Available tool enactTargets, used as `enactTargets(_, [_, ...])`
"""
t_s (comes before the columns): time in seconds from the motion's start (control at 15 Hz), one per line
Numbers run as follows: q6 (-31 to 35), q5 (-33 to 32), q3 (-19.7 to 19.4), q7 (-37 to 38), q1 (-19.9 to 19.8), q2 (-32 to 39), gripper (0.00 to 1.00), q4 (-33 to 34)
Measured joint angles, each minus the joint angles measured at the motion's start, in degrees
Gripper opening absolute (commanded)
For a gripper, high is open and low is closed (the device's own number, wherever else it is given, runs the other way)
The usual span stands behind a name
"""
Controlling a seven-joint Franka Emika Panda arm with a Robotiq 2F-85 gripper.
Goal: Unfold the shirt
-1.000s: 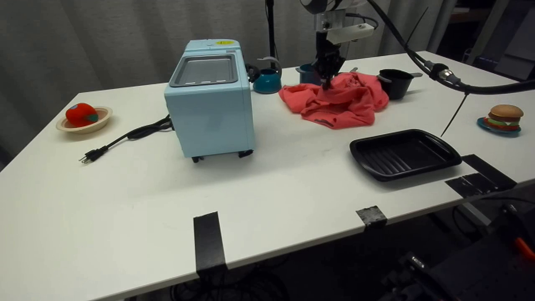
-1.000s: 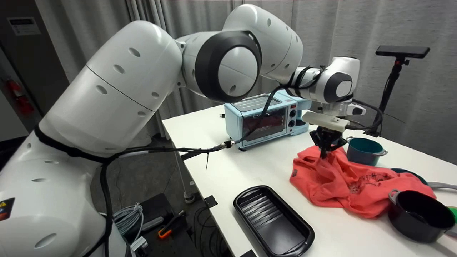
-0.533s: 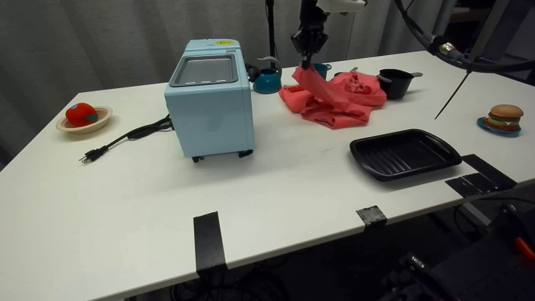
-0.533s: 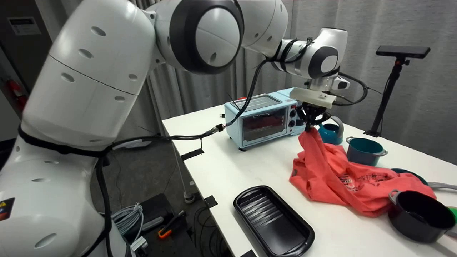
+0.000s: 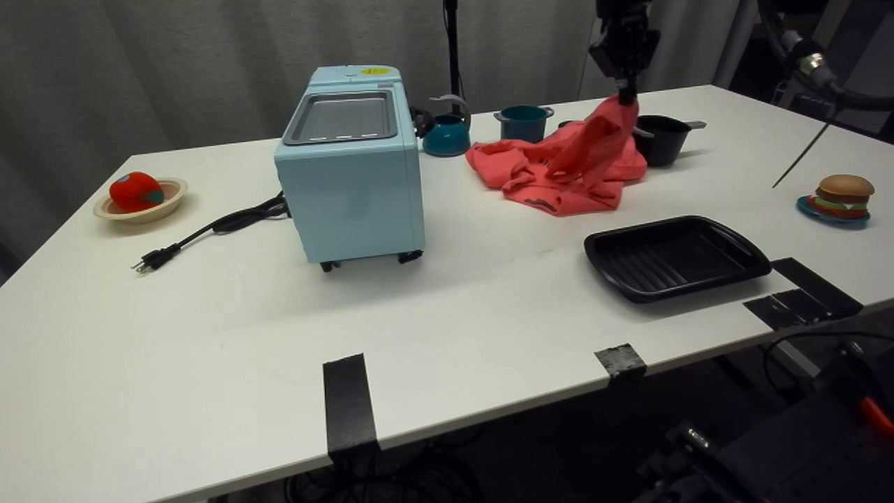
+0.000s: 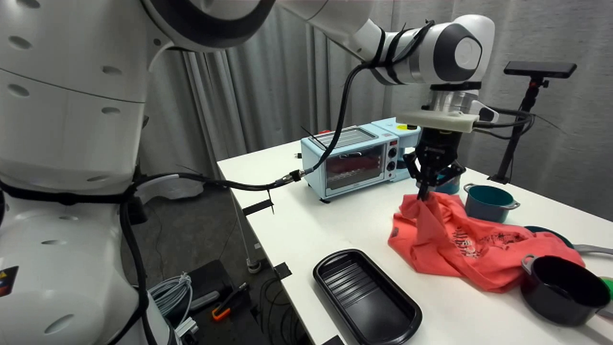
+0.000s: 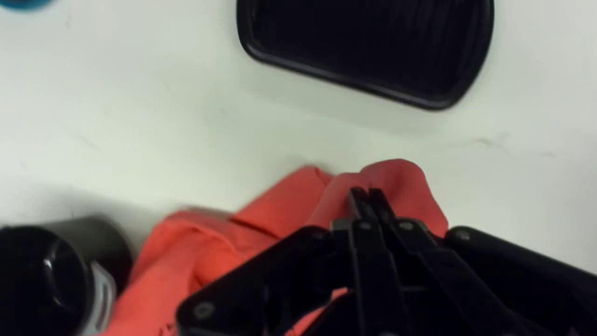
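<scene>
the gripper has swung the raised fold of the red shirt across: half a second ago it stood in front of the blue pot, and now, in an exterior view, that pot is bared and the fold lines up with the edge of the black pot. the rest of the shirt has hardly stirred and lies crumpled on the table. i take it as a pull to open a layer out, but with so much still bunched i'd call the unfolding far from done. the jaws are closed on the cloth; the wrist view makes that plain, with the fingertips nearly meeting and a lip of shirt standing out past them, where the exterior views show the pinch only small. the dark print on the cloth shows well in an exterior view, yet in an exterior view that takes in the burger, the fold seems to hide most of it. whether the cloth touches the black pot, i can't tell.
</scene>
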Motion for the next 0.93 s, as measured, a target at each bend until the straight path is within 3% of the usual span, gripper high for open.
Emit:
enactTargets(0.2, [-4.95,-2.87,-2.71,1.41,-0.68,-1.3,0.01,-5.16])
enactTargets(0.27, [-6.25,-3.3,-3.19,1.73,-1.0,-1.42,0.08,-6.67])
enactTargets(0.33, [-7.52,-3.54,-3.55,1.96,-1.26,-1.43,0.29,-7.99])
enactTargets(0.47, [-10.24,-3.68,-3.9,2.22,-1.7,-1.41,0.34,-10.14])
enactTargets(0.73, [-17.59,-3.69,-3.96,2.25,-1.97,-1.33,0.63,-11.72])
enactTargets(0.93, [-17.18,-3.69,-3.88,2.32,-1.97,-1.69,0.87,-11.27])
